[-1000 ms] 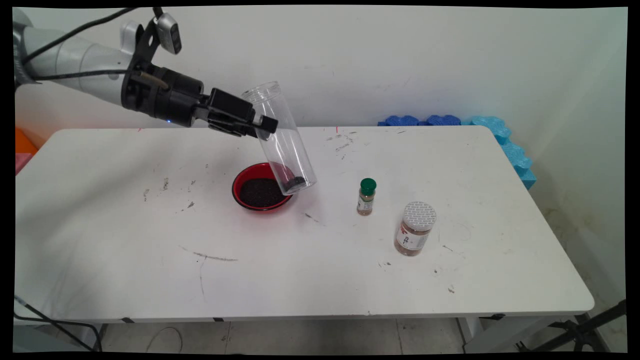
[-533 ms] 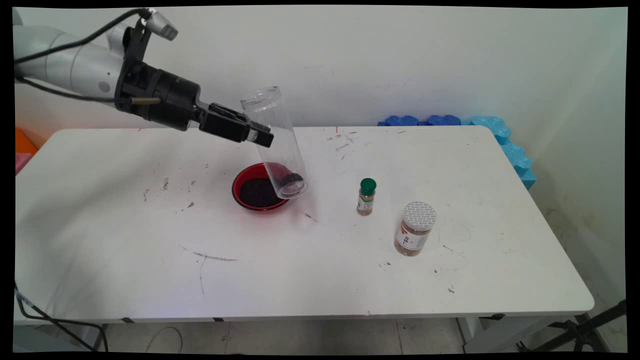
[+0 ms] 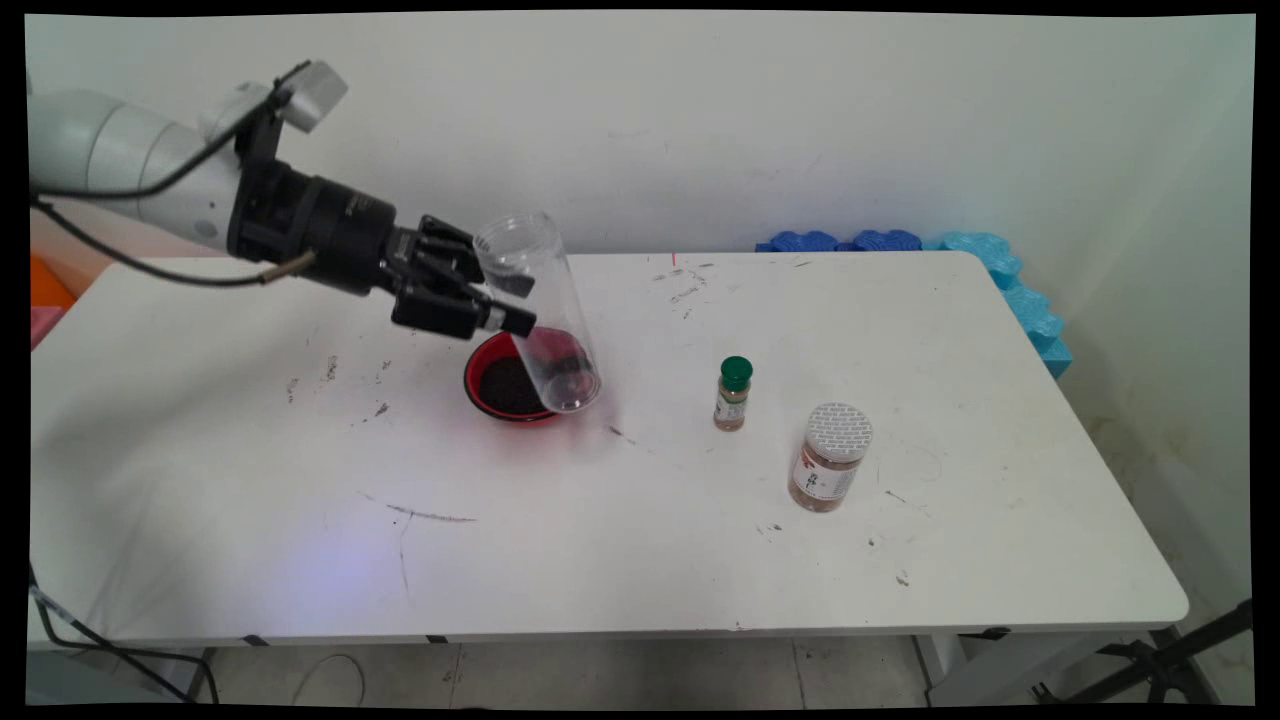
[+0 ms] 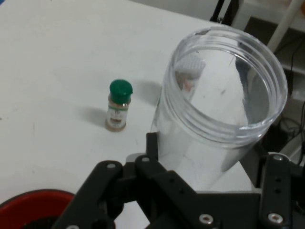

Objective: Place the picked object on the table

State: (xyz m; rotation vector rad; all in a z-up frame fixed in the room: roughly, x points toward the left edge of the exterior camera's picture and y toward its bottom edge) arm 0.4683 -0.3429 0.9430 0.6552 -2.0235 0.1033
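My gripper (image 3: 507, 302) is shut on a tall clear plastic jar (image 3: 537, 310), held tilted with its open mouth up and toward the arm. A small heap of dark grains lies at the jar's bottom end. That end hangs low over the right rim of a red bowl (image 3: 485, 380) of dark grains. In the hand view the jar's open mouth (image 4: 228, 90) fills the right half, and the red bowl's rim (image 4: 35, 200) shows at the bottom left.
A small spice bottle with a green cap (image 3: 733, 394) (image 4: 117, 110) stands to the right of the bowl. Farther right stands a wider jar with a white lid (image 3: 831, 458). Blue foam pieces (image 3: 900, 242) line the table's far right corner.
The arm has come down and drawn left with the jar. The jar's bottom has sunk closer to the bowl, and the wrist has turned.
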